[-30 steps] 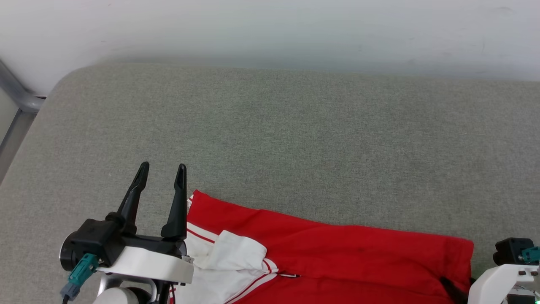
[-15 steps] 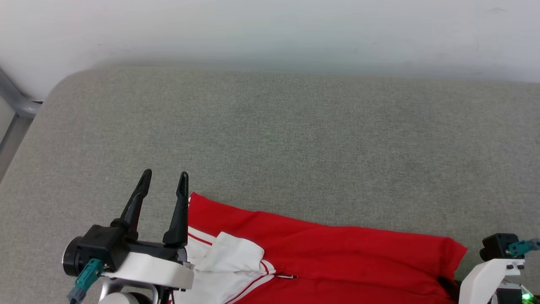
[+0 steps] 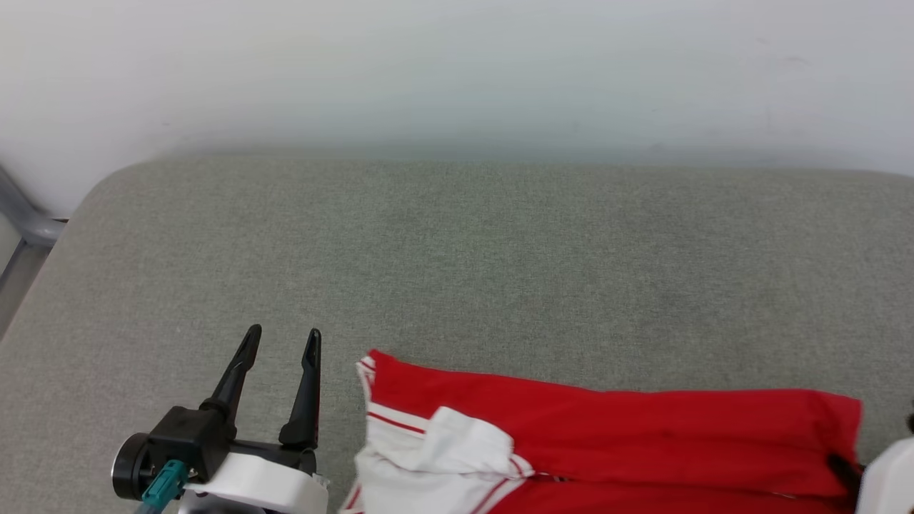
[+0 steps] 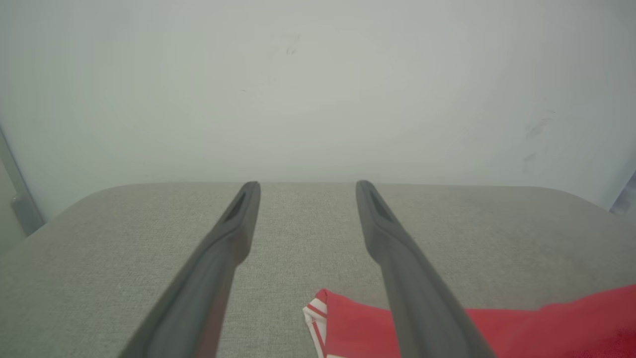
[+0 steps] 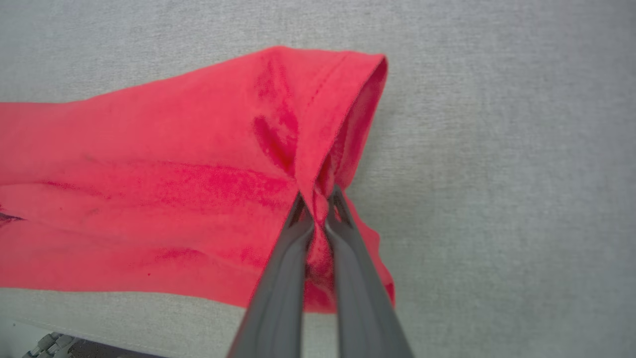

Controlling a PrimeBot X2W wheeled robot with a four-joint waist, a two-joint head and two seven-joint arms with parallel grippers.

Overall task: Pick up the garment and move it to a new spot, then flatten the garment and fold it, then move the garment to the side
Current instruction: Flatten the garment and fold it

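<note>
Garment (image 3: 607,428) lies on the grey fabric-covered counter (image 3: 457,250): red body spread out, white sleeve (image 3: 464,442) with red stripes folded on top at its left end.

Head view: left end effector (image 3: 284,332) is just left of the garment's striped corner, not touching it, with fingers apart and nothing between them. At the garment's right end there is a pale housing (image 3: 885,478) and a dark sliver at the hem, probably the right arm's fingers, but it is too cropped to confirm.

Right wrist view settles it: right end effector (image 5: 318,194) is clamped on the garment (image 5: 149,174), fingers nearly together on a bunched pinch of red fabric at the hem edge. The cloth puckers up around the tips, and the rest runs off to that view's left.

Left wrist view: left end effector (image 4: 307,185) is spread wide over bare counter (image 4: 124,258). The garment (image 4: 546,323) is below and to the right, its striped corner sitting between the fingers' lower spans, and the right finger crosses over part of the red.

Surroundings: pale wall (image 3: 457,71) beyond the garment, and a grey metal bar (image 3: 28,221) far left of the garment, off the counter's rounded corner.
</note>
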